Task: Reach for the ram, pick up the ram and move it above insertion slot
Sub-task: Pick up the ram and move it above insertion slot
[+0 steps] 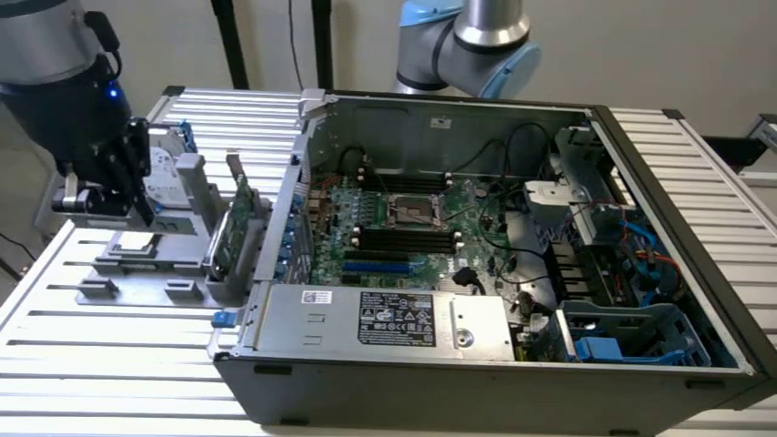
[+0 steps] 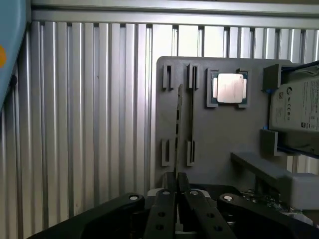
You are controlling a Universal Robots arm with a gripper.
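Exterior view: gripper (image 1: 104, 211) poised at the exterior view's left over the gray fixture tray (image 1: 134, 273), well apart from the motherboard's memory slots (image 1: 407, 238) in the open computer case (image 1: 486, 391) mid-frame. Ribbed aluminium table (image 1: 109, 364) beneath; plain pale wall behind.

Wrist view: fingers (image 2: 162, 209) set close on the ram (image 2: 178, 124), edge-on, seemingly pinched and clear of the tray's clips, near a CPU (image 2: 229, 88) and hard drive (image 2: 299, 107). Pick judged done; carry over the slots not yet done.
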